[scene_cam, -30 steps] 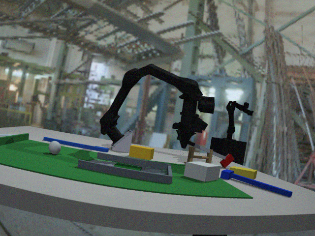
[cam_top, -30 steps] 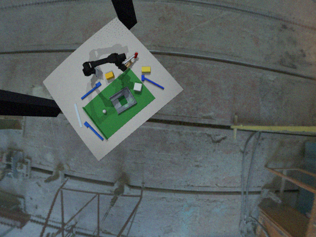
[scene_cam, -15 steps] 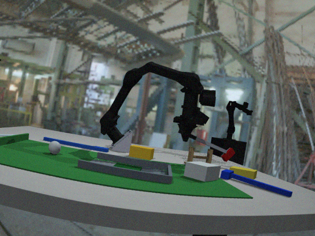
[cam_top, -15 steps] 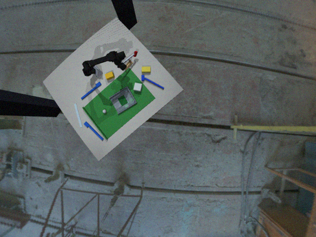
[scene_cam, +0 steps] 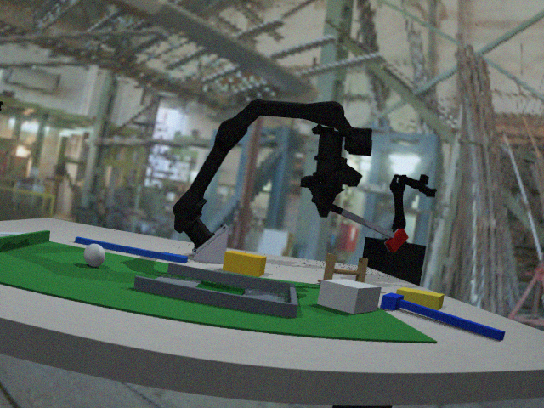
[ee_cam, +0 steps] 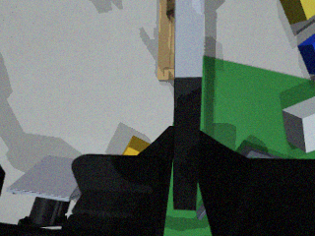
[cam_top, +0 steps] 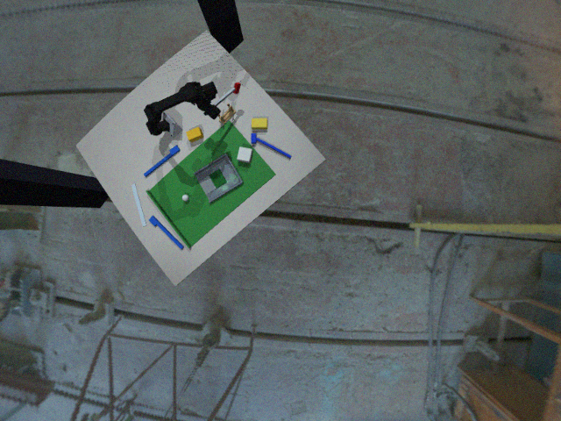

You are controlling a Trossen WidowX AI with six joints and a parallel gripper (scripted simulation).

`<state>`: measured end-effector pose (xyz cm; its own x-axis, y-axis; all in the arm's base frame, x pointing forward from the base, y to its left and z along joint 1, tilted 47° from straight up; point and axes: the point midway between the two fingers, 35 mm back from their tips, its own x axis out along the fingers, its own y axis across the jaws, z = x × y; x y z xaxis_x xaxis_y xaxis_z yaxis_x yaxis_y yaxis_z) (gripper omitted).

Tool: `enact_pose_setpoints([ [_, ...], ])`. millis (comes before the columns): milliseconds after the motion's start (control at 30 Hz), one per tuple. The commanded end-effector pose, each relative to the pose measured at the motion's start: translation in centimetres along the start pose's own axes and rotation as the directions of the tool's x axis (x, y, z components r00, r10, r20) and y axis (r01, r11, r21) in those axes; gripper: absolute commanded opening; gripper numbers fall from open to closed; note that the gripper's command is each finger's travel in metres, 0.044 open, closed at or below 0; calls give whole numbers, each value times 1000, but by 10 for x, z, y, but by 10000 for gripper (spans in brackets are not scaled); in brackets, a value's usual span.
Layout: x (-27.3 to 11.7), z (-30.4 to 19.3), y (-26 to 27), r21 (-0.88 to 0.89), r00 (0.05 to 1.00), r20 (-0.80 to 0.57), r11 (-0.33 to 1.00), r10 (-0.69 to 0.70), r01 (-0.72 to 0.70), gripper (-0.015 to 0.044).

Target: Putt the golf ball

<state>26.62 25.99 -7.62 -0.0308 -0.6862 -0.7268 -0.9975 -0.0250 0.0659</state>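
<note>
The red putter, with red head (cam_top: 237, 88) (scene_cam: 396, 240), pale shaft (ee_cam: 189, 39) and black grip, is off the table. My gripper (scene_cam: 324, 212) (ee_cam: 180, 131) is shut on its black grip. The shaft slants down to the head, which hangs beyond the wooden rack (cam_top: 227, 114) (scene_cam: 328, 268) (ee_cam: 166, 49). The white golf ball (cam_top: 185, 197) (scene_cam: 94, 255) sits on the green mat (cam_top: 199, 226) (scene_cam: 132, 298) (ee_cam: 236, 98), near its raised end strip. A grey-walled frame (cam_top: 226, 192) (scene_cam: 215, 296) with a small green square inside stands on the mat. I cannot make out the ramp's slope.
A white block (cam_top: 244, 154) (scene_cam: 347, 296) stands on the mat near the rack. Yellow blocks (cam_top: 194, 134) (cam_top: 259, 124) lie beside the mat. Blue putters (cam_top: 160, 161) (cam_top: 273, 148) (cam_top: 167, 234) lie around it. A pale strip (cam_top: 138, 204) lies beyond the mat's ball end.
</note>
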Motion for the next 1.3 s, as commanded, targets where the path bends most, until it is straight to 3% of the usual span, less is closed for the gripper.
enact_pose_setpoints([
  [0,0,-4,-3,15,1000,2,1000,1,-1,0],
  [633,-31,-123,-50,415,997,63,910,-42,12,0],
  [1267,-37,-253,-59,761,993,73,649,-91,4,0],
])
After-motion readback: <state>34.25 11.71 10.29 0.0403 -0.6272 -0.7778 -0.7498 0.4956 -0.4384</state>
